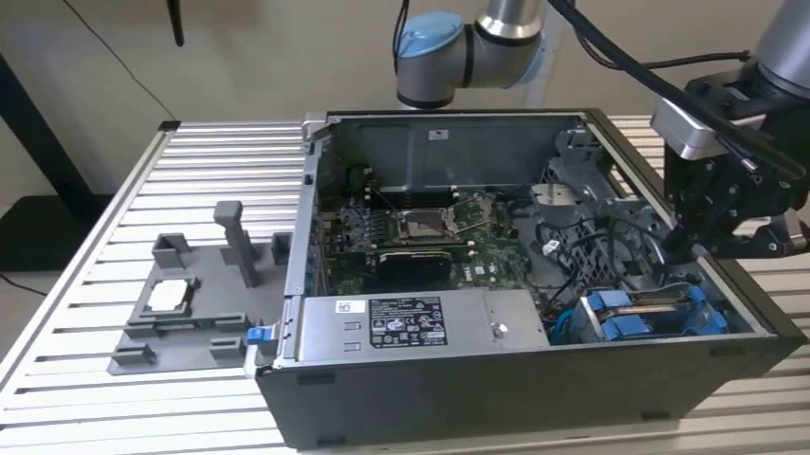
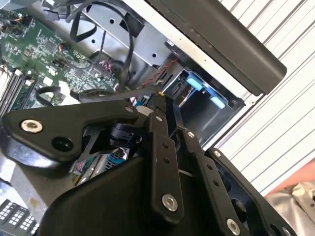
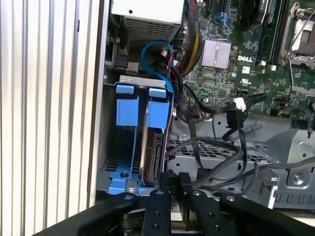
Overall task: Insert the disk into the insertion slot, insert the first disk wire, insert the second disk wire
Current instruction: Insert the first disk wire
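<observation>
I see the black two-fingered gripper (image 3: 174,179) close to the grey sheet-metal drive cage slot (image 3: 129,78), its jaws drawn almost together. The silver-grey disk in its bright blue plastic frame (image 3: 155,150) sits edge-on inside that slot. A flat black cable (image 2: 115,93) reaches the fingertips. I cannot tell whether they pinch it.

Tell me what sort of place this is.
Probably a robotics lab bench for computer assembly: a robot arm over an open computer case on a slatted metal table.
</observation>
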### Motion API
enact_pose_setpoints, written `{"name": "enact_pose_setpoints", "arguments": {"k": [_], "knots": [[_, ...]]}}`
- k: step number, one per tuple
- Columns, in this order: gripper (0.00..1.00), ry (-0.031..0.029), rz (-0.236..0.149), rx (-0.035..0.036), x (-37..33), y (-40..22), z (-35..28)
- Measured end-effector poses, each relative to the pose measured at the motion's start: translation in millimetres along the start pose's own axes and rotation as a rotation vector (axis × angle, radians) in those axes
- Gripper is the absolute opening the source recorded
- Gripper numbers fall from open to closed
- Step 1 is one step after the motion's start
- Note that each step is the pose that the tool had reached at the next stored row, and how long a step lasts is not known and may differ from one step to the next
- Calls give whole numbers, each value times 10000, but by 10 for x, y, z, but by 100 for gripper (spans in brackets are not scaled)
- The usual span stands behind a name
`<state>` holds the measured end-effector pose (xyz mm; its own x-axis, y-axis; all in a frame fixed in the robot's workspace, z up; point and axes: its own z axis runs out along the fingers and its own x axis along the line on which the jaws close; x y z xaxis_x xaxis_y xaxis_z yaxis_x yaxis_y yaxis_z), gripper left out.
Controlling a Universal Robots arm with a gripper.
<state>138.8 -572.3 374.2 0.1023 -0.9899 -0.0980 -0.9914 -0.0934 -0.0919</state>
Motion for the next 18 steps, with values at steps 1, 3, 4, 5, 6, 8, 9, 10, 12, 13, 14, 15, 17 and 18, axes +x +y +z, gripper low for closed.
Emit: {"name": "enact_pose_setpoints", "arguments": {"k": [1,3,4,5,6,8,9,10,12,13,14,15,17,18], "knots": [[19,9,9,-34,6,-3,1],[19,34,26,-167,16,-18,3],[19,40,34,-241,18,-29,7],[19,37,45,-279,20,-37,17],[19,39,60,-289,22,-44,31],[19,44,110,-297,27,-50,64],[19,45,136,-303,29,-53,79],[19,46,166,-311,31,-54,94],[19,47,228,-345,33,-56,115],[19,49,249,-363,34,-57,119],[19,51,256,-371,34,-57,118],[19,51,260,-378,34,-58,118],[19,48,268,-391,35,-61,121],[19,47,273,-398,35,-62,121]]}}
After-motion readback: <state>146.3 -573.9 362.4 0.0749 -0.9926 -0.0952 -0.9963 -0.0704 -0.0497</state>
